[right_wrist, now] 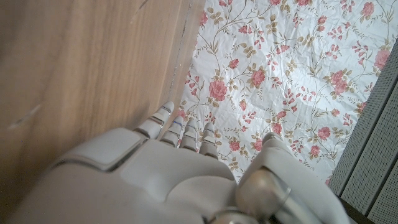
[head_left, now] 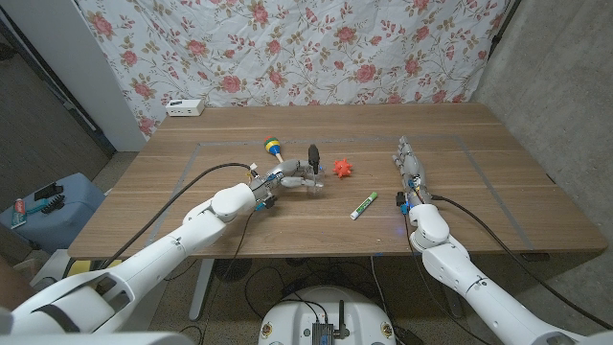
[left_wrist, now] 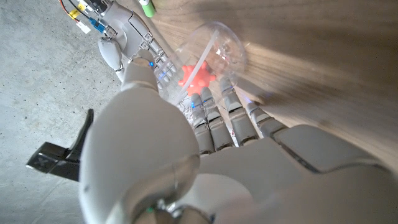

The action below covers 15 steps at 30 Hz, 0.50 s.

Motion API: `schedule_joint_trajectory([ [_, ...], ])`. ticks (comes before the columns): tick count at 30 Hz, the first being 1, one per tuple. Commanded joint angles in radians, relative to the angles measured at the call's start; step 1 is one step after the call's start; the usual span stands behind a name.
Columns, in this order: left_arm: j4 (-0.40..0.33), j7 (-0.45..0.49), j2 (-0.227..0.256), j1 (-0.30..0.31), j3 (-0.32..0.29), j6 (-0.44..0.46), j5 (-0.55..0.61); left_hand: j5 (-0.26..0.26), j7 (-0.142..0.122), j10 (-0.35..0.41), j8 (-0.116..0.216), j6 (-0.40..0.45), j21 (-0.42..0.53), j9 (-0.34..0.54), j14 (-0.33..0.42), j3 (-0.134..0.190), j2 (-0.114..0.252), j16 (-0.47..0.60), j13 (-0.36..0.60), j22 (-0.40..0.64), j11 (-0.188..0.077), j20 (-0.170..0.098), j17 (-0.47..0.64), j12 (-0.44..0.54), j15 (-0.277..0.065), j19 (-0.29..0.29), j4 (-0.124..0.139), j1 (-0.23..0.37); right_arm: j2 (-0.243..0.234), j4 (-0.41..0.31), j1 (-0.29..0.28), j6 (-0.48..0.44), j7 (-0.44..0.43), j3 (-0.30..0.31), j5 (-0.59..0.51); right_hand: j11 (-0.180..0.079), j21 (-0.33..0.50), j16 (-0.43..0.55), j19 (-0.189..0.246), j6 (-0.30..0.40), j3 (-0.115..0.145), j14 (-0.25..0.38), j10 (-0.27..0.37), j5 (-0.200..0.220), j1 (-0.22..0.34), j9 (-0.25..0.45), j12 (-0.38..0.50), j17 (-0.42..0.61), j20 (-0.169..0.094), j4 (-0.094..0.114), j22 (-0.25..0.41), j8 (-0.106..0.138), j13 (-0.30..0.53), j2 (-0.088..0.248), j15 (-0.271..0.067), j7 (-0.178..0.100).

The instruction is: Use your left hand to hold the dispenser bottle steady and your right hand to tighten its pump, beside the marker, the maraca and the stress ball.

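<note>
My left hand point(head_left: 283, 178) grips a clear dispenser bottle point(head_left: 308, 180) near the table's middle, and its black pump point(head_left: 313, 156) rises above the fingers. In the left wrist view my fingers point(left_wrist: 214, 115) wrap the clear bottle point(left_wrist: 214, 46), with the black pump point(left_wrist: 62, 149) off to one side. The red spiky stress ball point(head_left: 344, 169) sits just right of the bottle. A yellow, green and blue maraca point(head_left: 273, 146) lies behind my left hand. The green marker point(head_left: 363, 205) lies in front, further right. My right hand point(head_left: 410, 172) waits apart at the right, fingers straight, holding nothing.
A white power strip point(head_left: 185, 107) sits at the far left corner of the wooden table point(head_left: 479, 144). A floral curtain point(head_left: 316, 48) hangs behind the table. Blue bins point(head_left: 48, 206) stand on the floor at the left.
</note>
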Motion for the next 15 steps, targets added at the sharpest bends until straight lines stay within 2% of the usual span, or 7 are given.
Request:
schedule_joint_trajectory([
  [1,0.023,-0.002,-0.016,-0.001,0.000,-0.009,-0.020,-0.031,-0.011,0.050,0.010,0.066,0.010,0.001,0.050,0.016,0.034,0.009,0.007,0.001,-0.013,-0.118,0.005,0.011,-0.126,0.033,-0.012,0.046,0.001,0.000,-0.004,0.002,-0.002,0.001,0.000,0.001,0.006,-0.003,0.001,-0.001,-0.004,-0.004,0.002,0.005,-0.002,0.001,0.008,0.002,-0.041,-0.002,0.005,0.004,0.001,0.003,0.000,-0.002],
  [7,0.039,0.013,-0.029,0.003,-0.003,-0.021,-0.026,-0.071,-0.003,0.092,0.015,0.119,0.012,0.002,0.098,0.034,0.064,0.014,0.012,0.001,-0.013,-0.126,0.006,0.018,-0.128,0.062,-0.020,0.087,-0.001,-0.001,-0.002,-0.003,-0.002,0.000,0.000,-0.001,0.006,-0.003,0.001,-0.002,-0.004,-0.004,0.002,0.005,-0.002,0.001,0.008,0.002,-0.041,-0.002,0.005,0.004,0.001,0.003,0.001,-0.002],
  [10,0.046,0.025,-0.035,0.006,-0.005,-0.028,-0.024,-0.093,-0.008,0.114,0.017,0.145,0.014,0.003,0.130,0.044,0.080,0.016,0.017,0.000,-0.012,-0.129,0.006,0.022,-0.123,0.083,-0.020,0.099,-0.003,-0.003,-0.002,-0.007,-0.001,0.000,0.000,-0.002,0.006,-0.003,0.001,-0.001,-0.004,-0.005,0.001,0.006,-0.003,0.002,0.008,0.002,-0.039,-0.002,0.005,0.004,0.001,0.003,0.001,-0.003],
  [15,0.057,0.048,-0.046,0.009,-0.008,-0.042,-0.020,-0.138,0.005,0.159,0.018,0.191,0.011,0.004,0.190,0.059,0.101,0.020,0.035,0.000,-0.015,-0.131,0.007,0.038,-0.128,0.112,-0.020,0.115,-0.004,-0.001,0.000,-0.008,0.001,0.001,0.001,-0.002,0.006,-0.003,0.001,-0.001,-0.004,-0.005,0.001,0.006,-0.003,0.002,0.008,0.002,-0.037,-0.002,0.005,0.004,0.001,0.003,0.001,-0.003],
])
